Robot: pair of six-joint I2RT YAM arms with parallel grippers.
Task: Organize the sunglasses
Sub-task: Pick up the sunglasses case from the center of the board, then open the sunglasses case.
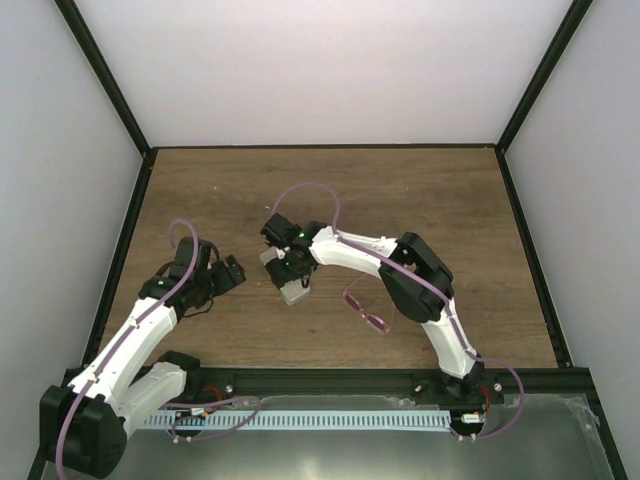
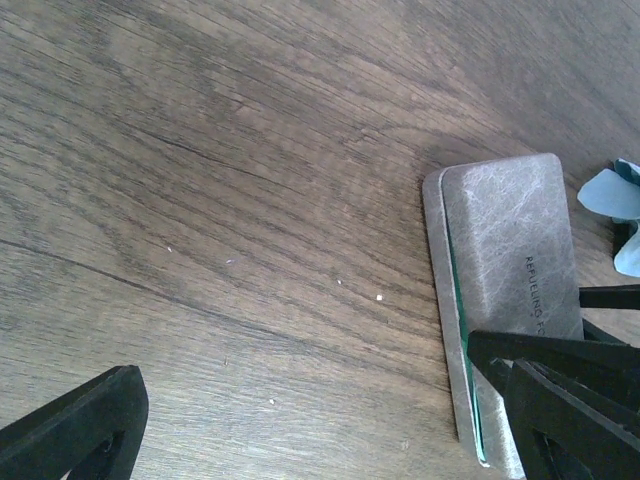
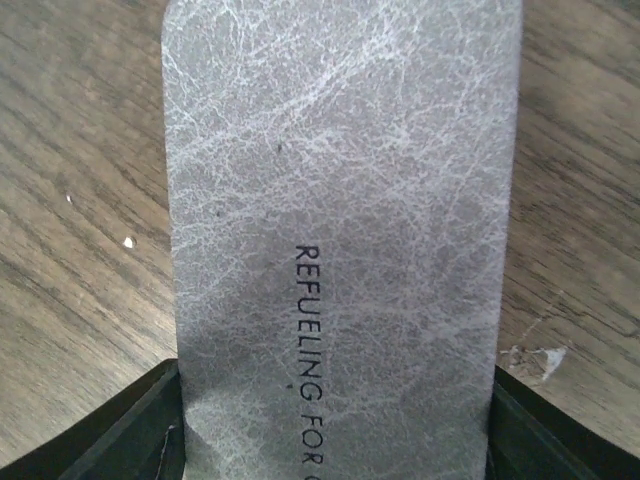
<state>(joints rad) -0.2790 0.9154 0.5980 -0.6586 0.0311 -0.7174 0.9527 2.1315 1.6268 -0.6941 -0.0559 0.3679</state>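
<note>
Our left arm point(image 1: 135, 332) and right arm point(image 1: 362, 252) are white with black joints. A thin purple cable point(image 1: 305, 185) runs along each. Our left gripper point(image 1: 233, 273) is black.

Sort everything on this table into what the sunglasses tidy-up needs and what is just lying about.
For the job: sunglasses; grey case, with the right gripper straddling it.
Lying about: blue cloth, next to the case.

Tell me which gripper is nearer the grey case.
Right. The right gripper straddles the grey case; the left gripper hangs open, apart, to its left.
</note>
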